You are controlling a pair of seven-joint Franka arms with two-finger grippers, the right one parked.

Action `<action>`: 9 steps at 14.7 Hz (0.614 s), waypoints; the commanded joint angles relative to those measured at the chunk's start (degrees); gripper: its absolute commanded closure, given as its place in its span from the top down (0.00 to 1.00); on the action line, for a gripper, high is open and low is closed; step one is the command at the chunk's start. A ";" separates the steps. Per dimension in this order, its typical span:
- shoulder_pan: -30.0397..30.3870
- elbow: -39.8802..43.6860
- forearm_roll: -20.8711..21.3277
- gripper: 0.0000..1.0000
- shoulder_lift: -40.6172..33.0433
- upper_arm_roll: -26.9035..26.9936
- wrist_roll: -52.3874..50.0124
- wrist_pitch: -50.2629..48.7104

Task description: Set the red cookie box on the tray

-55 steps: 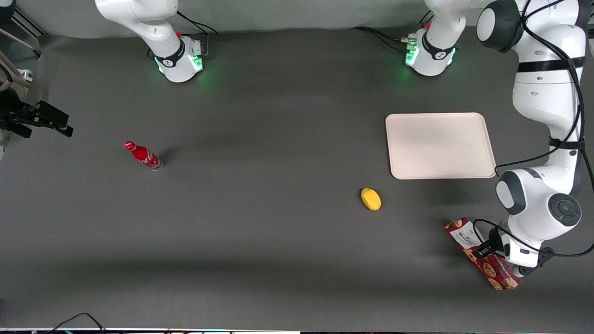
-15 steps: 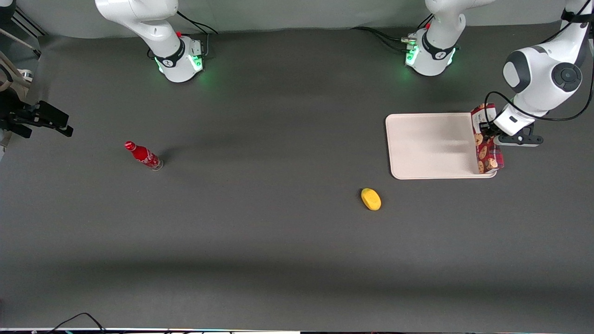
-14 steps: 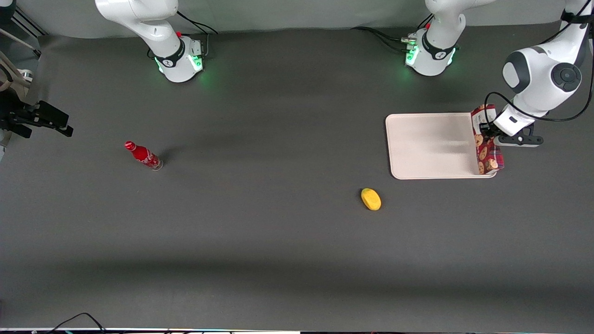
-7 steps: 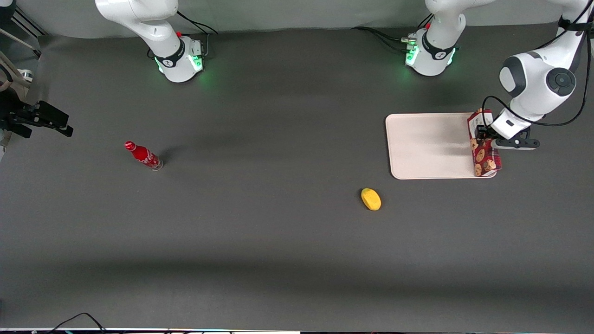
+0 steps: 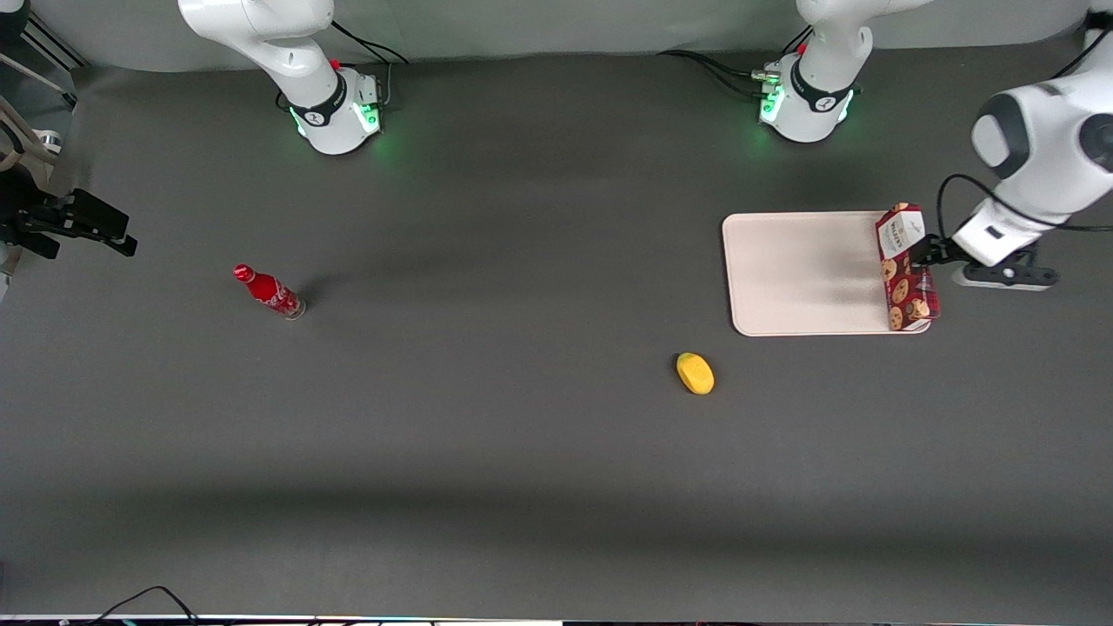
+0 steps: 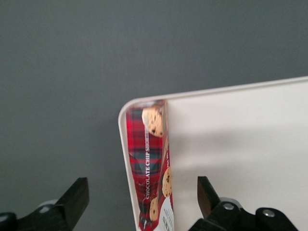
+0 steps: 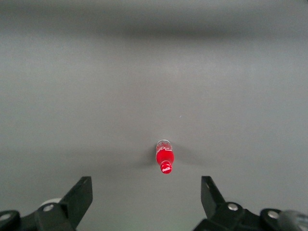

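Toward the working arm's table edge, I see the red cookie box standing along the tray rim, my gripper released. Light, stiff carton; I'd pinch its long sides.

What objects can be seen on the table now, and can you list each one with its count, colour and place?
red cookie box: one, dark red with cookie prints and a white label, on its narrow side along the tray's edge toward the working arm's end.
tray: one, cream-white, on the table toward the working arm's end.
yellow object: one, yellow, on the table nearer to the front camera than the tray.
soda bottle: one, red, upright on the table toward the parked arm's end.
table: one, dark grey, under everything.
gripper: one, black fingers, open, just beside the box and above it, no longer holding it.
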 commanded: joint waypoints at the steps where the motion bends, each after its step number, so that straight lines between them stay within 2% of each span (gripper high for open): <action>1: -4.97 12.43 0.01 1.00 -2.62 0.14 -6.15 -15.10; 3: -7.26 21.21 -0.08 1.00 -1.92 0.14 -11.00 -24.68; 6: -9.46 34.93 -0.17 1.00 0.09 0.14 -11.81 -38.57; 9: -11.13 42.42 -0.43 1.00 0.80 0.14 -11.64 -46.07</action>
